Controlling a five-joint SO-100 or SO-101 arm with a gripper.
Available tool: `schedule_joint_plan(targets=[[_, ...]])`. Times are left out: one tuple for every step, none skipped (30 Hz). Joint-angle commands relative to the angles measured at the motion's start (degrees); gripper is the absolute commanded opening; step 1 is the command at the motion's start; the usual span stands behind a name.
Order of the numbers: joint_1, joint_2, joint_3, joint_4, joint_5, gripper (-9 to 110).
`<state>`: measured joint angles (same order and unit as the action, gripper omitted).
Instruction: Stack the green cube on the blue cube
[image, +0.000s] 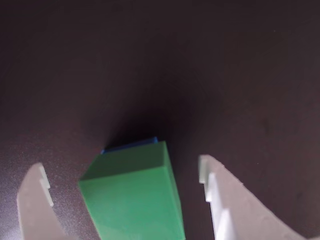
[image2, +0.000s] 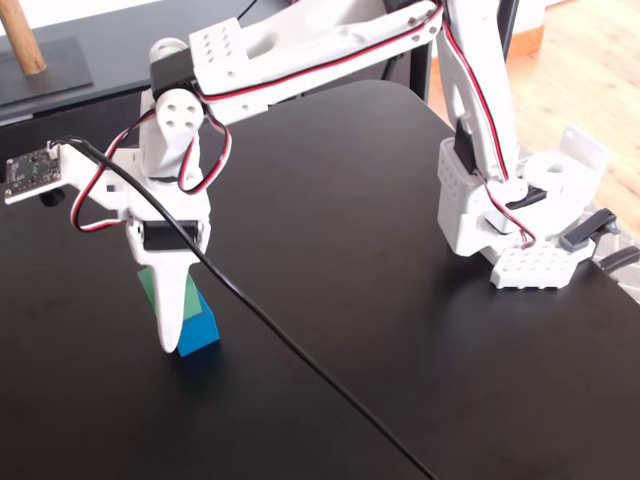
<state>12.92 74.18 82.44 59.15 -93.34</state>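
The green cube (image: 132, 200) sits on the blue cube (image: 132, 145), of which only a thin blue strip shows behind the green top edge in the wrist view. In the fixed view the green cube (image2: 147, 283) rests on the blue cube (image2: 200, 328) on the black table, left of centre. My gripper (image: 121, 165) is open and straddles the green cube, with a gap on each side between the white fingers (image: 35, 200) and the cube. In the fixed view the gripper (image2: 170, 340) points down and its front finger hides most of the green cube.
The arm's white base (image2: 510, 230) stands at the right of the black table (image2: 400, 330). A black cable (image2: 300, 360) runs across the table from the wrist camera board (image2: 35, 170). A wooden post on a dark base (image2: 25, 50) stands at the far left.
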Motion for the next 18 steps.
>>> schedule_joint_plan(targets=[[0.7,5.1,-0.4,-1.8,0.9,39],[0.7,5.1,-0.4,-2.2,1.1,39],[0.7,5.0,-0.4,-2.8,1.5,39],[0.7,5.0,-0.4,-3.4,1.8,39],[0.6,5.0,-0.4,-3.7,2.4,39],[0.5,5.0,-0.9,-3.6,2.7,39],[0.5,5.2,-1.5,-3.3,3.0,39],[0.4,5.4,-2.3,-2.8,3.2,39],[0.4,5.8,-3.0,-1.9,3.3,39],[0.4,6.3,-3.6,-0.9,3.3,39],[0.3,7.1,-3.9,-0.1,3.1,39],[0.2,8.1,-4.0,1.1,2.8,39],[0.0,9.2,-4.3,2.3,2.6,39],[-0.1,10.5,-4.3,3.3,2.6,39],[-0.3,11.9,-4.3,4.0,2.7,39],[-0.4,13.4,-3.9,4.4,2.8,39],[-0.6,15.1,-3.4,4.7,3.0,39],[-0.8,16.8,-3.0,5.1,3.0,39]])
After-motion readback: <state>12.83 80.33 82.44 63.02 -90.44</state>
